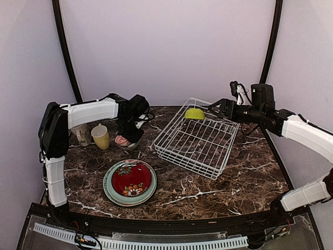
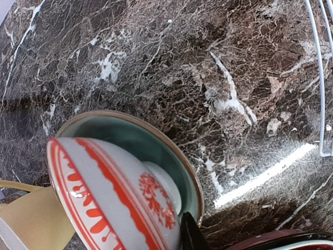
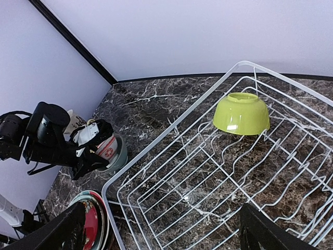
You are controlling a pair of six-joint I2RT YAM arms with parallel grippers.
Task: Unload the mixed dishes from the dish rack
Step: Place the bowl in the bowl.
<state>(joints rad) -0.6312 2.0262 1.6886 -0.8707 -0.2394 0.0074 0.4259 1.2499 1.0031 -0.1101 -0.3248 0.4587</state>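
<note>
The white wire dish rack [image 1: 196, 139] sits tilted at centre right and holds only a lime bowl [image 1: 194, 113], upside down in its far corner. My right gripper [image 1: 216, 108] is open and hovers beside that bowl, apart from it; in the right wrist view the bowl [image 3: 242, 113] lies ahead of its spread fingers [image 3: 65, 229]. My left gripper [image 1: 128, 134] is opening at the rim of the pink-striped bowl [image 2: 114, 192], which is tilted and lies inside the mint bowl [image 2: 156, 143]. One left fingertip [image 2: 190, 234] shows against it.
A yellow mug [image 1: 101, 136] and another mug [image 1: 81, 134] stand left of the bowls. A red floral plate [image 1: 131, 178] tops a pale-green plate stack [image 1: 112, 191] at front left. The rack's edge [image 2: 318, 78] is close on the right.
</note>
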